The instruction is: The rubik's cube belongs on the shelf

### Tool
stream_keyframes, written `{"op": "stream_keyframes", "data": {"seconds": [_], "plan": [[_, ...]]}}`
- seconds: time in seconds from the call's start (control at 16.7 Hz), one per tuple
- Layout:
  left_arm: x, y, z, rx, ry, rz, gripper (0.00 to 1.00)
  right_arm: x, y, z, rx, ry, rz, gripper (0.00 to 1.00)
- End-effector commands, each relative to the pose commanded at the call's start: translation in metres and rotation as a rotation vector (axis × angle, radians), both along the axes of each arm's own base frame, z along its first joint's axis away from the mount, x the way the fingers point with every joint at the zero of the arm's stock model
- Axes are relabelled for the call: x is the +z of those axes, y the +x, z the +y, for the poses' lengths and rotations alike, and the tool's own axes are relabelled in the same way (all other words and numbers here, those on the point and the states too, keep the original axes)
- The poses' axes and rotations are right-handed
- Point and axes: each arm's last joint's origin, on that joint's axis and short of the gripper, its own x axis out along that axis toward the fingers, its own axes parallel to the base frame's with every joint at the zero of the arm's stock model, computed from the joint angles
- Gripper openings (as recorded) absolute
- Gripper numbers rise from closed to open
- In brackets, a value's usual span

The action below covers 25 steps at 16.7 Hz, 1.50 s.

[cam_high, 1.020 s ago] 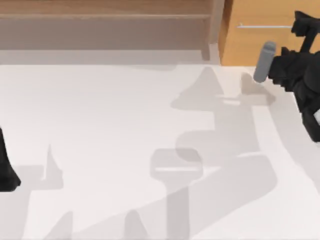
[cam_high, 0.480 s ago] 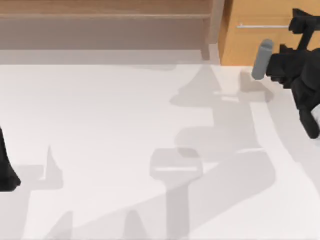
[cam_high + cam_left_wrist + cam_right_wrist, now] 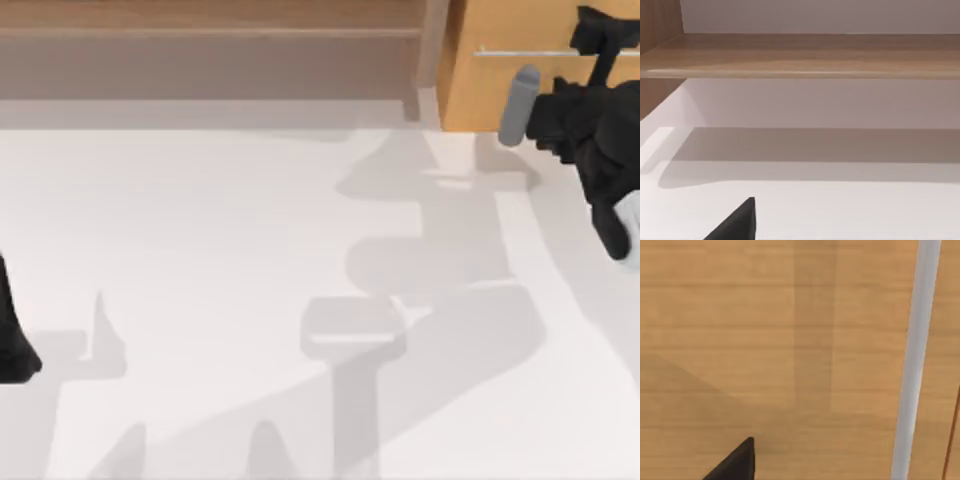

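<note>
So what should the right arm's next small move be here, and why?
Probably ease the right gripper the rest of the way onto the bar handle of the orange-wood cabinet. The right wrist view faces the cabinet front close up, handle just off to one side. The left arm sits parked at the table's left edge.

Shelf (image 3: 210, 45): long, low, light-brown wood (flat board, upright side post), table's far edge.
</note>
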Motion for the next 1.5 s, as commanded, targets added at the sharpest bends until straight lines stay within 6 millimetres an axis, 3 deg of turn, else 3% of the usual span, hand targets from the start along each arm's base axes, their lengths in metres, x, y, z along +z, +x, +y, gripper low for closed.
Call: {"op": "stream_keyframes", "data": {"seconds": [0.78, 1.38, 1.5], "plan": [[0.0, 0.0, 0.0, 0.0, 0.0, 0.0, 1.0, 0.0, 0.0, 0.0, 0.0, 0.0, 0.0, 0.02], [0.0, 0.0, 0.0, 0.0, 0.0, 0.0, 1.0, -0.0007, -0.0012, 0.0013, 0.003, 0.002, 0.004, 0.0], [0.0, 0.0, 0.0, 0.0, 0.0, 0.0, 1.0, 0.0004, -0.0092, 0.0017, 0.002, -0.002, 0.0, 0.0]]}}
